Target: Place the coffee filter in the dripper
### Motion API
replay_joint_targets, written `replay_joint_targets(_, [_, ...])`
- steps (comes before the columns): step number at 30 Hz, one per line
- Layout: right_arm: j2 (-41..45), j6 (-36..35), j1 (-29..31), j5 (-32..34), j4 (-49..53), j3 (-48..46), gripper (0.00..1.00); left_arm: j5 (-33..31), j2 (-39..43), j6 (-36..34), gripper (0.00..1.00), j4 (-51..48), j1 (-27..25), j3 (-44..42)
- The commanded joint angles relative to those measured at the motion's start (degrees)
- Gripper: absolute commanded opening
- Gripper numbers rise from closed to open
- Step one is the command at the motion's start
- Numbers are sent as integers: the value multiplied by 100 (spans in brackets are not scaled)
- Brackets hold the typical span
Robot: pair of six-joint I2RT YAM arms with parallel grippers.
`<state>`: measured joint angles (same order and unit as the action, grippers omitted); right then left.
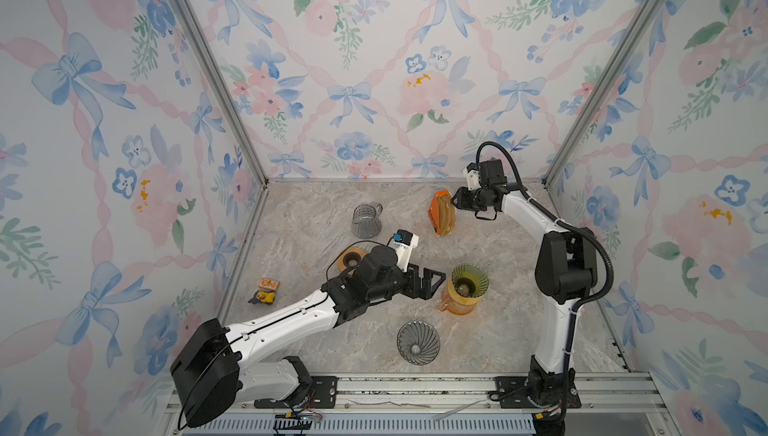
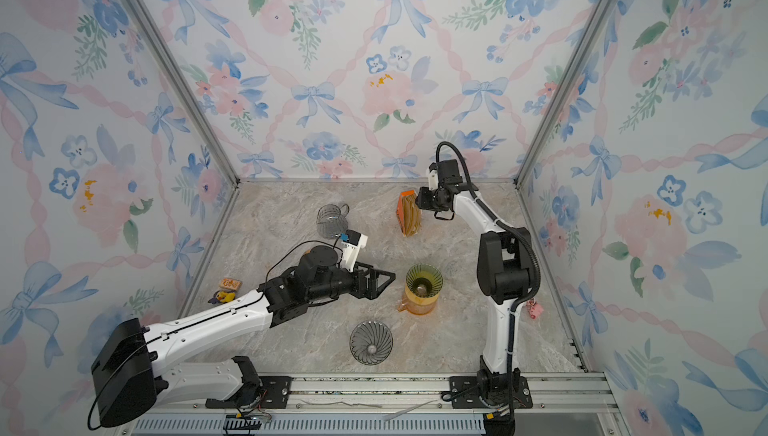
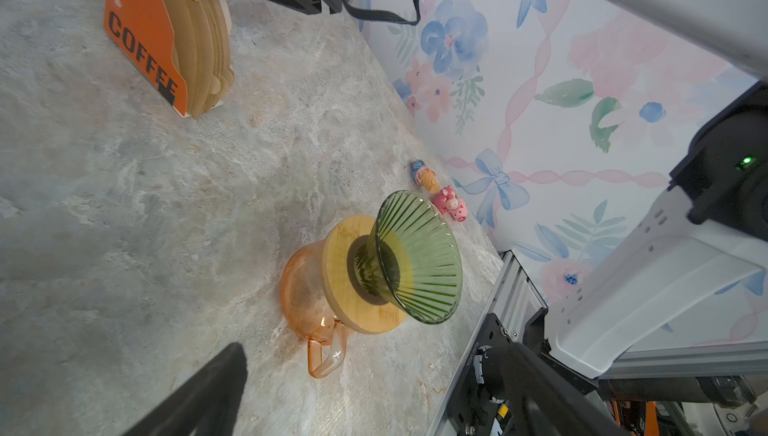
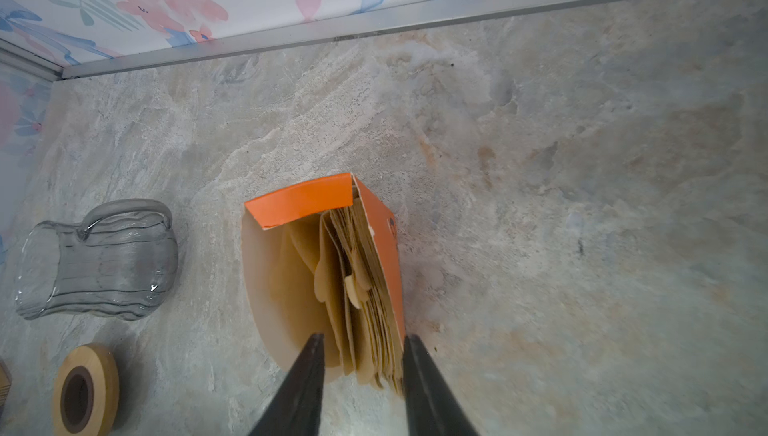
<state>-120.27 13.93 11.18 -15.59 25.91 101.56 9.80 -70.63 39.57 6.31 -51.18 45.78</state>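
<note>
Left tool (image 1: 434, 284) wide apart, right tool (image 4: 363, 337) narrower.

right pincer (image 4: 363, 337) cut off at bottom edge, contact with filter stack (image 4: 370, 288) unclear. left arm (image 1: 291, 321) hides part of wooden ring (image 1: 343, 256) in a top view

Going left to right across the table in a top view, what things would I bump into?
Toy duck → clear glass pitcher → grey dripper → green dripper. The filter box overlaps both drippers, so I skipped it.

marble table (image 1: 316, 330) holds filter box (image 1: 441, 213), clear jug (image 1: 366, 221), orange carafe (image 1: 457, 307), grey dripper (image 1: 418, 342).
</note>
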Motion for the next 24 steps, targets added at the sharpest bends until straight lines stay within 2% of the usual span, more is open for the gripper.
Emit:
replay_joint_targets(1, [-216,83,-54,83,87,291,34,70,-29,54,98,273,24,149])
replay_joint_targets(16, [-741,115,-39,67,283,741,23,120,-118,139,98,475,15,50])
replay_joint_targets(24, [-766,59,22,78,267,638,16,100,-109,147,98,471,5,2])
